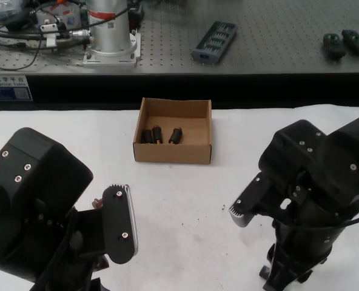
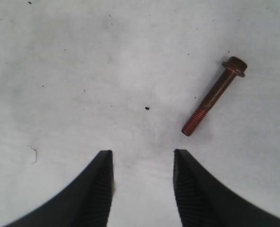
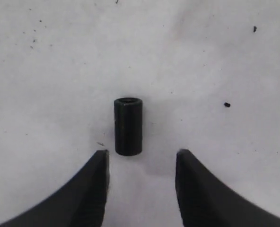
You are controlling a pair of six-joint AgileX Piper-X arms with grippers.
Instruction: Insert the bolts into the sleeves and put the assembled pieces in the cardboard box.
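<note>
A copper-coloured bolt (image 2: pixel 214 96) lies flat on the white cloth, off to one side beyond my open left gripper (image 2: pixel 143 161); its hex head (image 1: pixel 96 202) peeks out beside the left arm in the high view. A short black sleeve (image 3: pixel 128 126) lies on the cloth just beyond the fingertips of my open right gripper (image 3: pixel 141 158), in line with the gap. Nothing sits between either pair of fingers. The cardboard box (image 1: pixel 173 151) stands at the middle of the bench and holds three dark assembled pieces (image 1: pixel 160 134).
The left arm (image 1: pixel 40 212) and right arm (image 1: pixel 313 188) hang low over the cloth at the front. A raised perforated bench behind the box carries a metal post (image 1: pixel 110 30), a dark rack (image 1: pixel 214 40) and two black parts (image 1: pixel 345 43).
</note>
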